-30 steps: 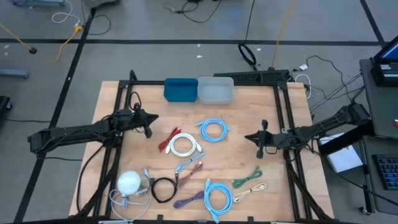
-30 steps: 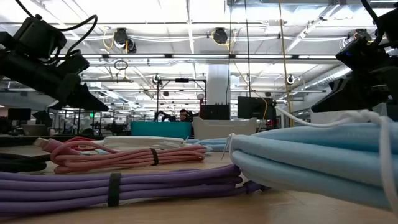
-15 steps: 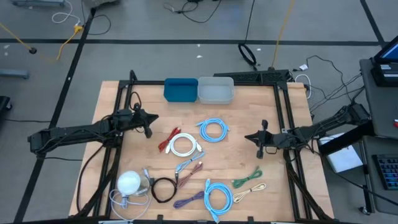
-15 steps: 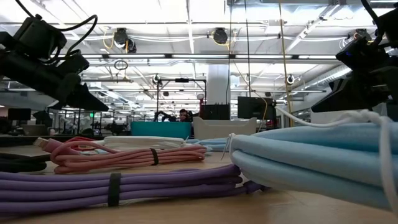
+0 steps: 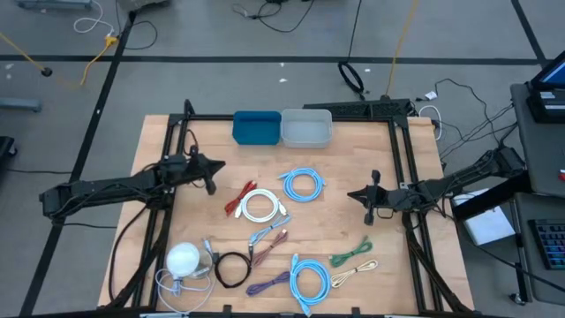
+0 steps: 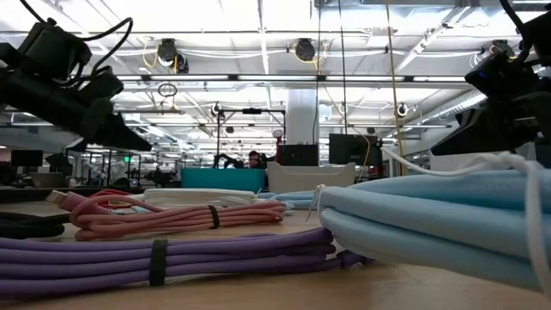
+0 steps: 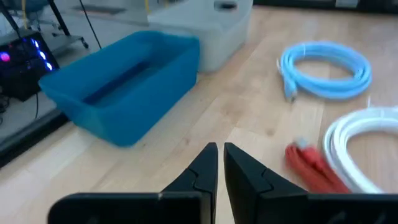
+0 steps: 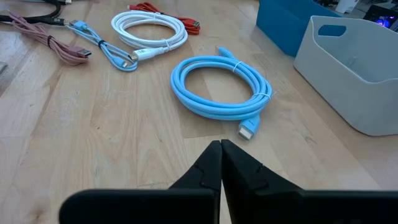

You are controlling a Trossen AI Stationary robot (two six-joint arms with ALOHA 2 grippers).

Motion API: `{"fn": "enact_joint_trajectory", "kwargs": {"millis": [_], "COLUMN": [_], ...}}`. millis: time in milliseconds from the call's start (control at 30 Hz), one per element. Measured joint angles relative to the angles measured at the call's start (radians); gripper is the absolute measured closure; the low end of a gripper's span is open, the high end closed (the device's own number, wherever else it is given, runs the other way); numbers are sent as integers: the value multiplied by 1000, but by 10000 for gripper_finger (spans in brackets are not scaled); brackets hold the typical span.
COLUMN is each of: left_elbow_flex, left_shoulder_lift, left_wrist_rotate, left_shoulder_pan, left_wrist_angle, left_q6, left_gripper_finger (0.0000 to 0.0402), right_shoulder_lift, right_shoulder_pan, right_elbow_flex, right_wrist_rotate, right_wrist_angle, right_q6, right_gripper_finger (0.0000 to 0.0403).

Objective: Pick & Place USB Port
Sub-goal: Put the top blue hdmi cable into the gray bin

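Several coiled USB cables lie flat on the wooden table: a light blue coil [image 5: 303,185], a white coil [image 5: 262,206], a red cable [image 5: 237,199], a pink one [image 5: 269,243], a purple one [image 5: 269,283] and a second light blue coil [image 5: 310,276]. Which one the task means I cannot tell. My left gripper [image 5: 219,169] hovers shut at the table's left, above bare wood between the blue bin [image 7: 124,87] and the red cable [image 7: 311,165]. At the table's right my right gripper [image 5: 351,195] hovers shut, pointing toward the light blue coil [image 8: 221,87].
A blue bin [image 5: 257,126] and a clear bin [image 5: 306,127] stand side by side at the far edge. A black cable [image 5: 232,268], green [image 5: 350,253] and beige [image 5: 353,272] cables, and a white round object [image 5: 184,259] lie near the front edge. A black frame [image 5: 399,159] borders the table.
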Motion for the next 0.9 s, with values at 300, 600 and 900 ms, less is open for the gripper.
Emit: {"fn": "enact_joint_trajectory", "kwargs": {"millis": [300, 600, 900], "left_elbow_flex": [0, 0, 0], "left_shoulder_lift": [0, 0, 0], "left_wrist_rotate": [29, 231, 428], "left_shoulder_pan": [0, 0, 0], "left_wrist_angle": [250, 345, 476], "left_q6": [-132, -208, -260], "left_gripper_finger": [371, 371, 371], "right_shoulder_lift": [0, 0, 0], "right_shoulder_pan": [0, 0, 0], "right_elbow_flex": [0, 0, 0], "right_wrist_rotate": [0, 0, 0], "right_wrist_angle": [0, 0, 0], "right_q6": [0, 0, 0], "right_gripper_finger": [403, 403, 403]}}
